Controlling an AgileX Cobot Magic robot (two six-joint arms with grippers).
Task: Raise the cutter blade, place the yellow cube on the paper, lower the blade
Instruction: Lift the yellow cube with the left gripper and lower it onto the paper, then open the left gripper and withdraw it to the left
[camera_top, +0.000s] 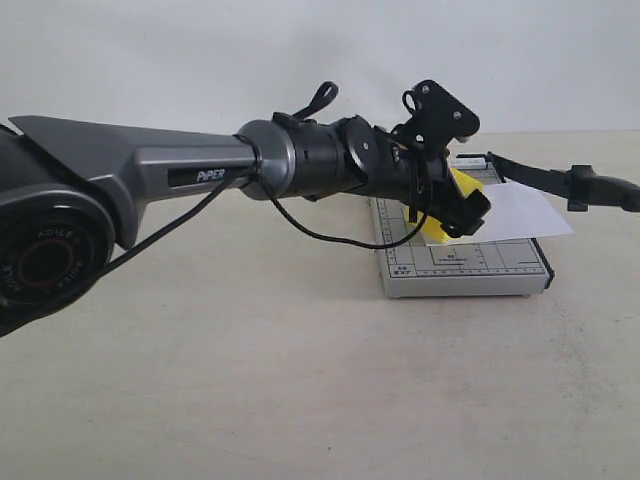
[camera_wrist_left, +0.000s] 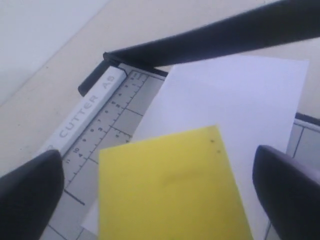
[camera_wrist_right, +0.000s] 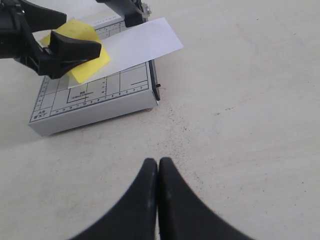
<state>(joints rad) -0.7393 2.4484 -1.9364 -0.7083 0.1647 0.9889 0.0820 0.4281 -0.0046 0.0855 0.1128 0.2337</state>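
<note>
The yellow cube (camera_wrist_left: 165, 185) sits on the white paper (camera_wrist_left: 235, 100), which lies on the grey trimmer board (camera_wrist_left: 107, 120). My left gripper (camera_wrist_left: 159, 192) is open and straddles the cube, with a clear gap on one side and the other finger (camera_wrist_left: 287, 192) close to it. The cutter blade (camera_wrist_left: 225, 35) is raised, its handle slanting up past the board's right side (camera_top: 600, 187). From outside, the left gripper (camera_top: 455, 205) hides most of the cube (camera_top: 437, 232). My right gripper (camera_wrist_right: 158, 162) is shut on nothing, low over the bare table in front of the board (camera_wrist_right: 95, 97).
The left arm (camera_top: 200, 170) stretches across the table from the left at mid height. The paper (camera_top: 530, 212) overhangs the board's right edge under the raised blade. The beige tabletop (camera_top: 300, 380) surrounds the board.
</note>
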